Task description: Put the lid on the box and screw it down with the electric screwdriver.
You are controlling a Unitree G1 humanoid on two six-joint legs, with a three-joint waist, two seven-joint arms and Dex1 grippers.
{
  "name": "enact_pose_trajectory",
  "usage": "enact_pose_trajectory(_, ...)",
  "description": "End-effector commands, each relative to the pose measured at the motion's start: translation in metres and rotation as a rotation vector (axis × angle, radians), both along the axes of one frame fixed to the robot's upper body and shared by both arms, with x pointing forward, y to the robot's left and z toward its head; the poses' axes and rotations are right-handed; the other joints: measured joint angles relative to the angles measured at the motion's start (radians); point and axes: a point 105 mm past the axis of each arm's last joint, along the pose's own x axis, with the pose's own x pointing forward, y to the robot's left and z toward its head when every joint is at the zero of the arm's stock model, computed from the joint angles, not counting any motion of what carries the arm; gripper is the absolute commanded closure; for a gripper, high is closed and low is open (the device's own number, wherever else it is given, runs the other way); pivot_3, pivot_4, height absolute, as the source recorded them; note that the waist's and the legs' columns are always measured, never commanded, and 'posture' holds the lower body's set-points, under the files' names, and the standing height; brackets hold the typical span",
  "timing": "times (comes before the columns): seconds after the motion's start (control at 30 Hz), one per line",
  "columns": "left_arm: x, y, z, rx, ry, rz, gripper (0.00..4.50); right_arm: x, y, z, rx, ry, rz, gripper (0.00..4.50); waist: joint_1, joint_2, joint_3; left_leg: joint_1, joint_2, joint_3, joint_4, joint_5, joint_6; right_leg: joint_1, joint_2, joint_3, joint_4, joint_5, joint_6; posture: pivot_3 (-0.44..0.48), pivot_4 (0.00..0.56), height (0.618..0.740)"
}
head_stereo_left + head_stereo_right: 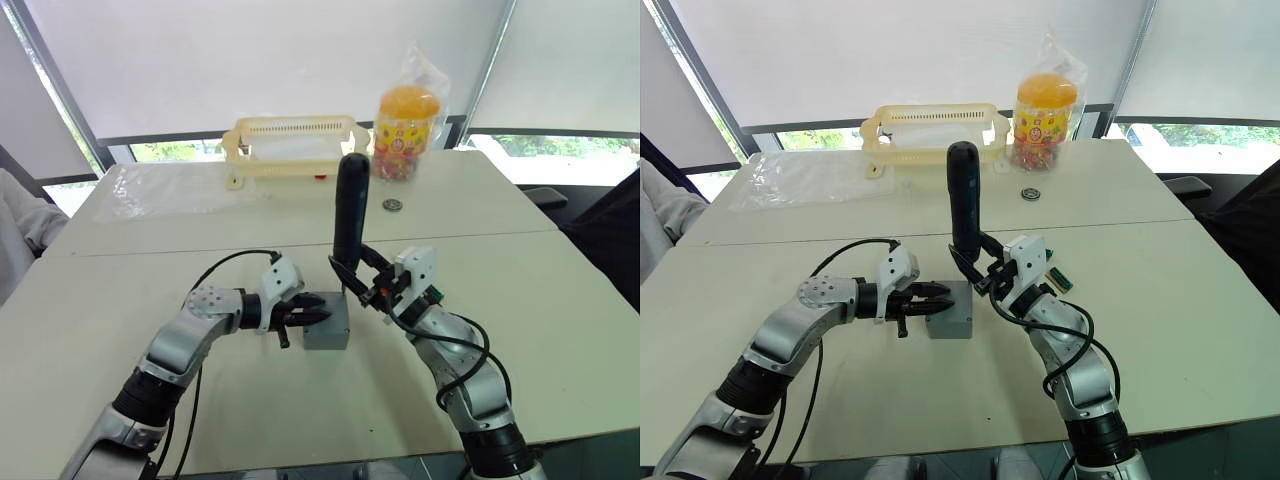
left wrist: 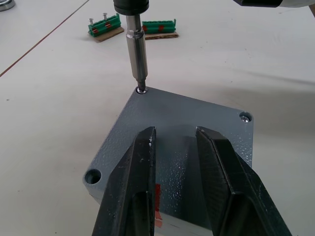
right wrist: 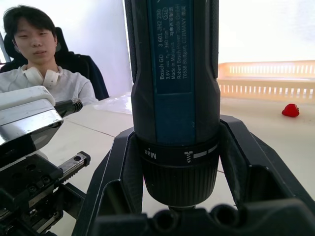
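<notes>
The grey box stands mid-table with the lid lying flat on top of it; a red mark shows on the box's side. My left gripper reaches in from the left, and its fingers lie over the lid slightly apart with nothing between them. The electric screwdriver stands upright, with my right gripper shut on its lower body. Its metal bit rests in the lid's far corner screw. Another corner holds a screw, and a near corner hole is empty.
Two green bit strips lie to the right of the box. At the table's back are a yellow basket, a candy jar, a clear plastic bag and a small round metal piece. A person sits at the left.
</notes>
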Motion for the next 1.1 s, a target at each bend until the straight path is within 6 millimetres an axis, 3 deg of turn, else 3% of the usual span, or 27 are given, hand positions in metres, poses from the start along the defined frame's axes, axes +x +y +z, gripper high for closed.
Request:
enact_pose_trajectory(0.03,-0.002,0.002,-0.004,0.016,0.01,0.009,3.25,-0.002,-0.003,-0.06,-0.083,0.242,-0.003,2.74,0.0,0.0,0.0,0.0,0.0,0.0,0.0,0.0,0.0,0.0,0.0,0.0,0.0,0.0,0.0,0.0,0.15,0.74)
enact_pose_trajectory(0.53,-0.003,0.001,-0.004,0.016,0.01,0.005,3.25,0.0,-0.005,-0.059,-0.1,0.218,-0.012,2.74,0.0,0.0,0.0,0.0,0.0,0.0,-0.001,0.0,0.0,0.0,0.0,0.0,-0.001,-0.002,-0.002,0.0,0.15,0.74)
enact_pose_trajectory(0.83,-0.006,-0.004,-0.008,0.019,0.025,-0.013,3.25,0.006,-0.009,-0.044,-0.112,0.161,-0.04,2.74,0.001,0.0,0.0,-0.001,0.0,-0.001,-0.002,0.0,0.0,0.0,-0.001,0.0,-0.002,-0.002,-0.002,0.0,0.15,0.74)
enact_pose_trajectory(1.0,-0.006,-0.004,-0.012,0.028,0.047,-0.01,3.25,0.013,-0.011,-0.005,-0.064,0.068,-0.059,2.74,0.003,0.0,0.001,-0.001,0.0,-0.003,-0.002,0.0,0.0,-0.001,-0.001,0.0,-0.003,-0.002,-0.002,0.0,0.15,0.74)
enact_pose_trajectory(1.1,-0.007,-0.003,-0.015,0.032,0.056,-0.011,3.25,0.018,-0.011,0.036,-0.041,-0.025,-0.06,2.74,0.003,0.001,0.003,-0.002,0.0,-0.003,-0.002,0.0,0.0,-0.002,-0.001,0.0,-0.003,-0.002,-0.002,0.0,0.15,0.74)
